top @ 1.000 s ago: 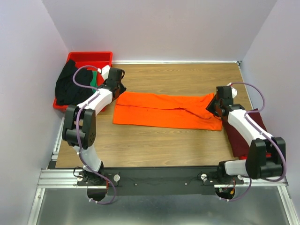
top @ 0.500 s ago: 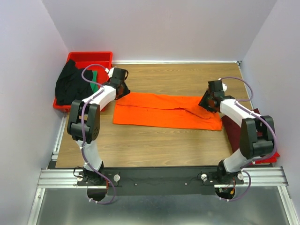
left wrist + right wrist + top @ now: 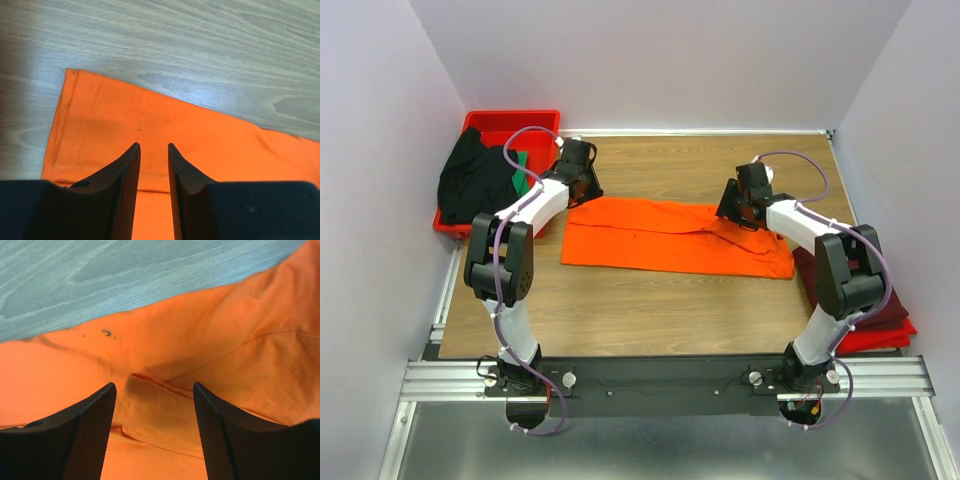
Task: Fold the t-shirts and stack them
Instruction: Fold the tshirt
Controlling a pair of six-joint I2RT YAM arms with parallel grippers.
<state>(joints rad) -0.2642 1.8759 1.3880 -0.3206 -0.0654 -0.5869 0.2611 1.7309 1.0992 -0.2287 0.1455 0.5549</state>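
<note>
At centre of the table [image 3: 670, 310], the orange t-shirt [image 3: 660, 235] lies as a long flat strip.

- The maroon t-shirt [image 3: 885, 300] sits at 4 o'clock. The black t-shirt [image 3: 465, 180] and green t-shirt [image 3: 523, 165] hang over the red tray [image 3: 515, 122] at 10 o'clock.
- The right pincer [image 3: 153, 385] is at the strip's 2 o'clock end. Its jaws are wide and straddle a raised crease, gripping nothing.
- The left pincer [image 3: 154, 146] is at the 10 o'clock corner. Its jaws are narrow, with nothing between them.

Risks:
1. The right jaws could close on the top ply only, and the layers would peel apart on lifting.
2. The narrow left gap may skid over the cloth and miss it.
3. With only one side gripped, the fold would go askew.
4. The crease at 2 o'clock could get locked into the fold.
</note>
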